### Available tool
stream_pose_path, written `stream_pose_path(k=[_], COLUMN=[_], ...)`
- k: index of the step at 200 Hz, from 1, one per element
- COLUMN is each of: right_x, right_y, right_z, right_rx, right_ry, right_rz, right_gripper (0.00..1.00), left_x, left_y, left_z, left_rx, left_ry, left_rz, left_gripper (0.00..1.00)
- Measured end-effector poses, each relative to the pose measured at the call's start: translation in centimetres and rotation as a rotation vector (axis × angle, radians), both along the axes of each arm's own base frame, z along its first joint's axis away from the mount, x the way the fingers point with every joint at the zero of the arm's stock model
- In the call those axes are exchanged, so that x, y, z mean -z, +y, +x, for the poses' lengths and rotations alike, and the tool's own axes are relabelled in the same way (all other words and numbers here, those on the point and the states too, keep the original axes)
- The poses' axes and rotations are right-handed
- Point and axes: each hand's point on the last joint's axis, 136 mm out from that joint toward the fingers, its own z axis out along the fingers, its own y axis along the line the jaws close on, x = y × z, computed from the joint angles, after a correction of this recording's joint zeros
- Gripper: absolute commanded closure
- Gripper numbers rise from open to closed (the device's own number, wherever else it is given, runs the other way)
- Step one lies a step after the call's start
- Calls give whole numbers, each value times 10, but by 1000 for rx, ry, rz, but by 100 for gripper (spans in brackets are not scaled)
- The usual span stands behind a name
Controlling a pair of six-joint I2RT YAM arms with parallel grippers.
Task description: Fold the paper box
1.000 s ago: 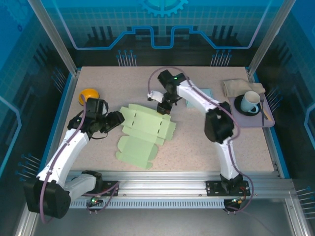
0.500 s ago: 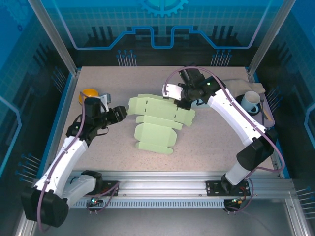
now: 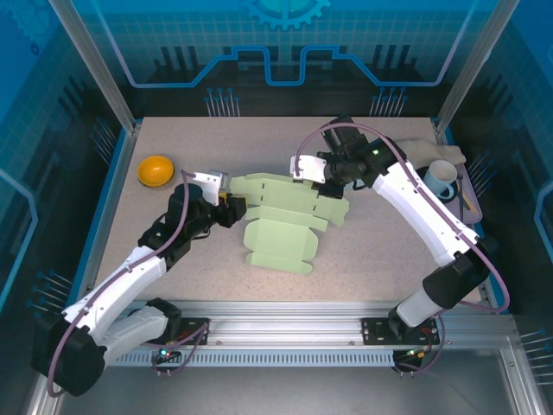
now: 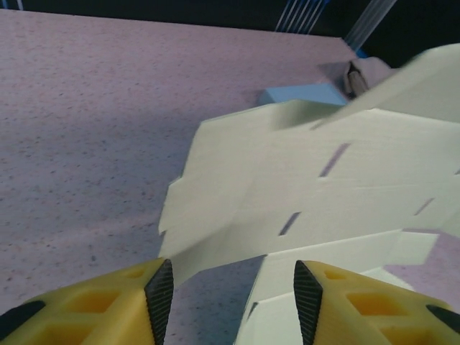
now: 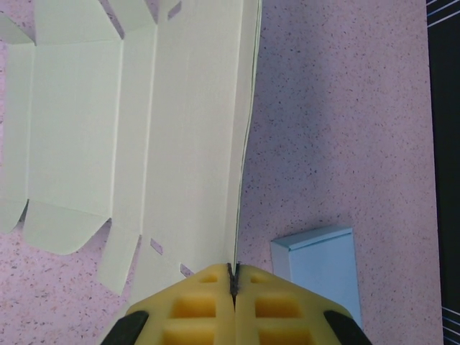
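The paper box (image 3: 285, 220) is a pale green die-cut sheet lying unfolded mid-table, its far edge lifted. My right gripper (image 3: 323, 179) is shut on that far right edge; in the right wrist view the sheet (image 5: 180, 129) runs edge-on into the closed gripper (image 5: 233, 277). My left gripper (image 3: 232, 206) is open at the sheet's left edge. In the left wrist view its black pads (image 4: 159, 298) stand apart, with a corner of the sheet (image 4: 323, 180) and bare table between them, gripping nothing.
An orange bowl (image 3: 156, 169) sits at the far left. A tray (image 3: 471, 212) with a cup (image 3: 441, 180) and a folded cloth (image 3: 423, 151) occupy the far right. A small light-blue flat box (image 5: 320, 266) lies just beyond the sheet.
The right gripper has lifted the sheet's far edge higher. The left gripper has followed to the sheet's left edge and its jaws have narrowed a little.
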Motion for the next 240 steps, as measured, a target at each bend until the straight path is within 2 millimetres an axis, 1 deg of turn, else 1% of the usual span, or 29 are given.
stream_pose_path(k=[14,29,48,72,86,91,100,108,109,117,128,136,147,157,161,182,204,218,235,240], right_x=[0,0,0,-2,-3,-2,-2,-1,0,1,2,2,3,3,3,7,10,10,10,10], right_y=[0,-1,-2,-3,-4,-4,-4,-4,-4,-4,-5,-6,-7,-7,-7,-5,-6,-6,-7,-7], right_z=[-1,-3,-6,-13,-17,-18,-20,-22,-22,-22,-22,-22,-22,-22,-21,-22,-22,-22,-22,-21], right_rx=[-11,-22,-39,-63,-71,-74,-77,-80,-80,-82,-81,-77,-74,-70,-78,-86,-91,-91,-90,-88], right_ry=[0,-1,2,4,7,8,11,16,17,19,20,19,17,13,9,13,18,18,15,13], right_rz=[-4,-10,-16,-12,-10,-8,-6,-4,-4,-2,-4,-5,-6,-5,-7,-4,-11,-13,-17,-22], right_gripper=[100,100,100,100,100,100,100,100,100,100,100,100,90,77,74,70,73,73,70,67], left_x=[2,1,-2,-2,-2,-1,-1,-3,-3,-7,-10,-10,-11,-12,-12,-16,-24,-27,-26,-25], left_y=[4,8,13,13,8,6,0,-6,-7,-13,-19,-21,-22,-22,-23,-32,-39,-41,-41,-41], left_z=[1,2,3,5,6,5,3,1,0,-2,-6,-7,-9,-11,-12,-23,-28,-29,-29,-28], left_rx=[-10,-25,-36,-28,-1,13,43,75,78,108,144,153,163,172,178,227,265,275,273,266], left_ry=[-3,-20,-46,-62,-58,-56,-58,-63,-63,-74,-91,-95,-105,-121,-129,-173,-214,-229,-236,-237], left_rz=[28,53,86,122,118,114,107,92,91,76,77,81,88,93,95,83,76,81,96,105], left_gripper=[47,44,43,43,48,53,74,91,91,100,100,100,100,100,100,100,100,100,100,100])
